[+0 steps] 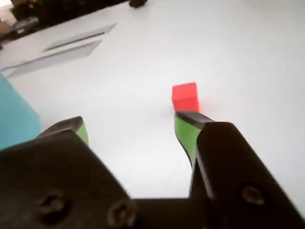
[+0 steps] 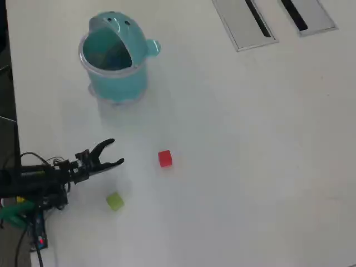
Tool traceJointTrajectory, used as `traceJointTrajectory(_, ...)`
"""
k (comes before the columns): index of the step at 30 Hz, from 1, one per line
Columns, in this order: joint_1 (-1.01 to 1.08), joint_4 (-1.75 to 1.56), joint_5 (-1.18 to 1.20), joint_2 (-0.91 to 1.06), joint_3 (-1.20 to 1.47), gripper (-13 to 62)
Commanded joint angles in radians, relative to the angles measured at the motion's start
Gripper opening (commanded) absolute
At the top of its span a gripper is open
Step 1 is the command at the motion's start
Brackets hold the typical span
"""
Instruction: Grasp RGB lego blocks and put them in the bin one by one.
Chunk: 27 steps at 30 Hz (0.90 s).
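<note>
Wrist view: the gripper [image 1: 128, 126] is seen spread wide and empty, its green-lined fingertips [image 1: 183, 131] entering from the lower frame. The red block [image 1: 185, 97] lies just beyond the right-hand tip, right of centre, not between the jaws. A teal edge, judged to be the bin [image 1: 16, 117], is cut off at far left.

Overhead view: the gripper [image 2: 115, 152] is at lower left, jaws parted. The red block [image 2: 164, 158] lies to its right, apart; the yellow-green block [image 2: 115, 201] lies below. The bin [image 2: 117, 83] stands upper left. No blue block is visible.
</note>
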Motion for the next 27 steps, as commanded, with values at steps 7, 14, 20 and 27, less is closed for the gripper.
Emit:
traceJointTrajectory(7,0.075,-0.015,-0.153,-0.213,-0.239,33.0)
traceJointTrajectory(14,0.118,-0.028,-0.206,-0.502,-0.411,33.1)
traceJointTrajectory(20,0.115,-0.11,-0.206,-0.699,-0.508,33.0)
traceJointTrajectory(27,0.11,-0.163,-0.206,-0.859,-0.617,33.0)
